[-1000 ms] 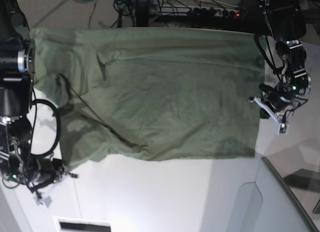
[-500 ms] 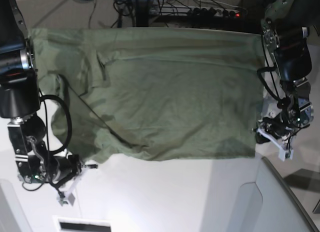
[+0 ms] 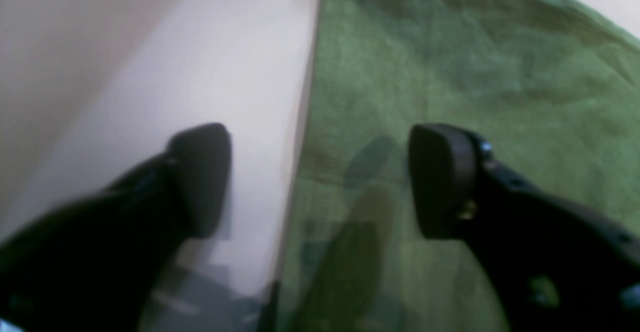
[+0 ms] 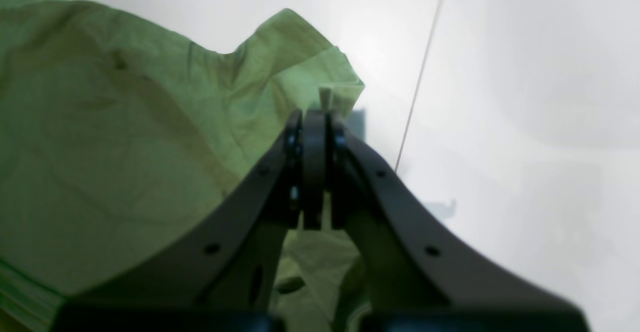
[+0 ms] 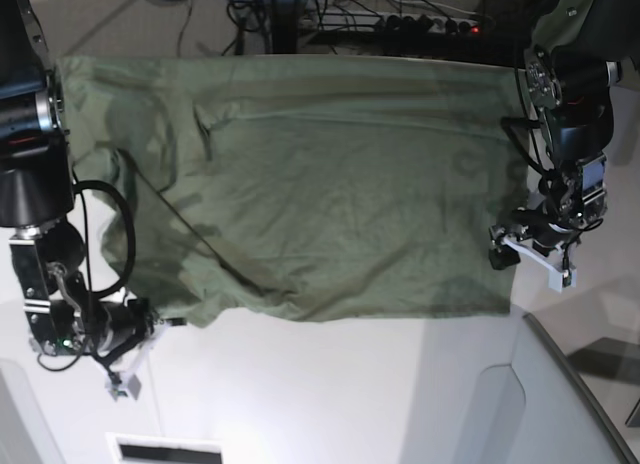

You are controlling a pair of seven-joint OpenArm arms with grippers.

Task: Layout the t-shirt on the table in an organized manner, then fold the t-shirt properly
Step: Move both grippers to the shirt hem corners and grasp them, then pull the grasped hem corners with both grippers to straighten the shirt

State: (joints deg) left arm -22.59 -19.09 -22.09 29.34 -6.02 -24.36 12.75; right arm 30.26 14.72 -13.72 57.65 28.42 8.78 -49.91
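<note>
- White table [image 5: 330, 384] fills the near half of the base view, with a thin dark seam [image 4: 422, 67] running across it in the right wrist view; cables and a power strip [image 5: 430, 24] lie on the floor beyond the far edge
- Shirt [image 5: 300, 184] lies spread over the far half of the table, wide and mostly flat, with light wrinkles and a dark diagonal crease toward its near side
- Left gripper [image 5: 528, 252] sits at the shirt's edge on the right of the base view; its jaws stand wide apart, one finger [image 3: 200, 177] over bare table, the other over the cloth, the shirt's straight edge running between them, nothing held
- Right gripper [image 5: 140, 336] is at the shirt's near corner on the left of the base view; its jaws are pressed together, pinching a raised corner of the cloth, a small tip of fabric showing just past the fingertips
- Grey angled panel [image 5: 560, 394] stands at the near right
</note>
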